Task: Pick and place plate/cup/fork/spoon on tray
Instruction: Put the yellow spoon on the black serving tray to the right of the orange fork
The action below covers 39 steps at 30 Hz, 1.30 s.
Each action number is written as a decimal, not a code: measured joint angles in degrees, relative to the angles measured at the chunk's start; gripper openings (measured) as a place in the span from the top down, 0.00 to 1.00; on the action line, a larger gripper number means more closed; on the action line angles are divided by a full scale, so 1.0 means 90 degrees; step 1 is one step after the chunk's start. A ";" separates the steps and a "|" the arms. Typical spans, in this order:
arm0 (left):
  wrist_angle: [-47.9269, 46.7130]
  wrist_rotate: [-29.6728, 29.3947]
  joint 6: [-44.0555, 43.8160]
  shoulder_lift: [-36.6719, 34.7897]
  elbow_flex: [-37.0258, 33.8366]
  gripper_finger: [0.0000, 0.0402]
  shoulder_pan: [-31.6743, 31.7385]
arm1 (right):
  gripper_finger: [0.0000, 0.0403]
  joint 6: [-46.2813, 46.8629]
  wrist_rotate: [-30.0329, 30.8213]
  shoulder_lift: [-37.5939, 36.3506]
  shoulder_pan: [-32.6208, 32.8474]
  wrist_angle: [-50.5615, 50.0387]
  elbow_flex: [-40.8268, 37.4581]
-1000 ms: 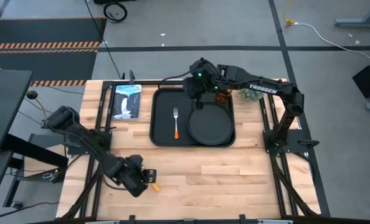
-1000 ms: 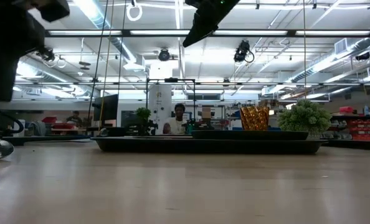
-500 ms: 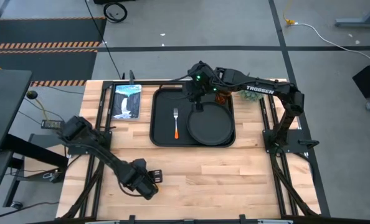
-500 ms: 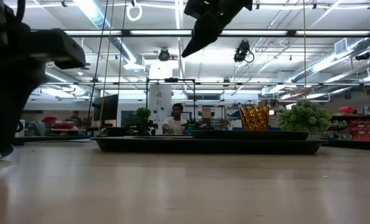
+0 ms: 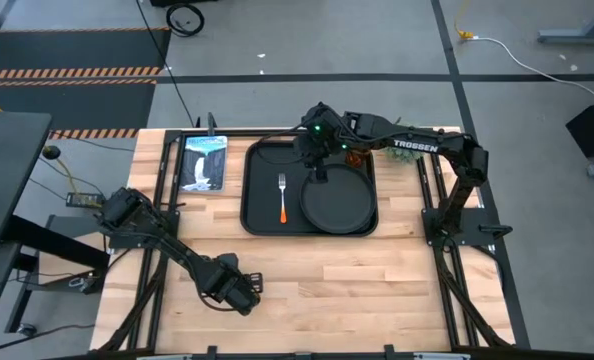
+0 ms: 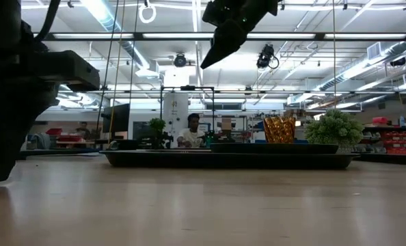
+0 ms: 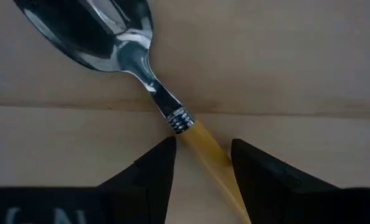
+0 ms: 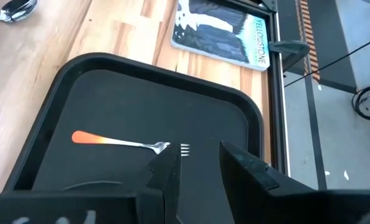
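Observation:
The spoon [image 7: 141,68] lies flat on the wooden table near its front left, with a silver bowl and an amber handle [image 7: 213,165]. My left gripper [image 5: 242,293] is low over it and open, with one finger on each side of the handle near the neck, not touching it. In the high view the gripper hides the spoon. The fork [image 5: 282,196] and the round plate [image 5: 337,200] lie on the black tray [image 5: 260,215]. The amber cup [image 6: 279,129] stands at the tray's far right. My right gripper [image 5: 317,168] hangs open and empty above the tray's far part.
A Yellowstone book [image 5: 203,162] lies at the table's far left, beside the tray. A small green plant [image 6: 334,128] stands at the far right, past the cup. Bare wood stretches between the tray and the near edge. A person shows in the room behind the table.
My left gripper has moved a little toward the table's right edge and come down over the spoon, whose orange handle end is now covered in the high view. Its fingers now hang just above the tabletop. The spoon has stayed where it was.

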 joint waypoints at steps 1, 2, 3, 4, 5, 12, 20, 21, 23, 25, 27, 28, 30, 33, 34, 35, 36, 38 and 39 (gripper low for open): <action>0.0002 0.0054 0.0042 0.0000 -0.0002 0.58 0.0000 | 0.71 0.0008 0.0002 -0.0001 0.0001 0.0004 0.0000; 0.0005 0.0117 0.0094 0.0000 -0.0002 0.60 -0.0009 | 0.71 0.0012 0.0000 0.0000 0.0005 0.0002 0.0000; 0.0010 0.0168 0.0169 0.0000 -0.0004 0.61 -0.0018 | 0.71 0.0014 0.0002 -0.0001 0.0010 -0.0001 0.0000; 0.0010 0.0233 0.0203 0.0000 -0.0004 0.63 -0.0025 | 0.71 0.0014 0.0002 -0.0001 0.0015 -0.0003 0.0000; 0.0008 0.0294 0.0255 0.0000 -0.0004 0.65 -0.0039 | 0.71 0.0014 -0.0005 -0.0001 0.0022 -0.0001 0.0000; -0.0014 0.0395 0.0403 -0.0005 -0.0011 0.85 -0.0135 | 0.71 0.0015 -0.0018 -0.0018 0.0052 -0.0003 0.0000; 0.0050 0.0284 0.0359 -0.0048 -0.0009 0.86 -0.0325 | 0.71 0.0063 -0.0019 -0.0118 0.0057 -0.0024 0.0002; 0.0043 0.0284 0.0357 -0.0075 -0.0016 0.85 -0.0325 | 0.71 0.0065 -0.0019 -0.0134 0.0058 -0.0032 0.0002; 0.0029 0.0253 0.0367 -0.0107 -0.0019 0.83 -0.0329 | 0.71 0.0065 -0.0015 -0.0165 0.0063 -0.0064 0.0002; 0.0039 0.0196 0.0375 -0.0111 -0.0019 0.83 -0.0318 | 0.71 0.0065 -0.0013 -0.0175 0.0063 -0.0041 0.0005; 0.0040 0.0157 0.0417 -0.0135 -0.0017 0.84 -0.0311 | 0.71 0.0065 0.0005 -0.0175 0.0061 -0.0060 0.0005; 0.0031 0.0124 0.0420 -0.0138 0.0007 0.85 -0.0310 | 0.71 0.0065 0.0007 -0.0175 0.0061 -0.0068 0.0005; -0.0111 -0.0020 0.0467 -0.0142 0.0119 0.85 -0.0312 | 0.71 0.0065 0.0007 -0.0175 0.0063 -0.0066 0.0005; -0.0604 -0.0228 0.0572 -0.0184 0.0494 0.85 -0.0301 | 0.71 0.0065 0.0007 -0.0175 0.0061 -0.0061 0.0005; -0.0852 -0.0312 0.0625 -0.0185 0.0650 0.85 -0.0276 | 0.71 0.0065 0.0009 -0.0175 0.0061 -0.0054 0.0005; -0.1152 -0.0402 0.0678 -0.0185 0.0822 0.85 -0.0258 | 0.71 0.0065 0.0010 -0.0175 0.0061 -0.0047 0.0005; -0.1479 -0.0510 0.0724 -0.0185 0.0994 0.85 -0.0225 | 0.71 0.0063 0.0012 -0.0175 0.0061 -0.0053 0.0005; -0.1974 -0.0753 0.0866 -0.0185 0.1296 0.85 -0.0117 | 0.71 0.0060 0.0012 -0.0175 0.0061 -0.0049 0.0005; -0.2196 -0.0894 0.0987 -0.0185 0.1410 0.85 -0.0040 | 0.71 0.0060 0.0012 -0.0181 0.0061 -0.0051 0.0005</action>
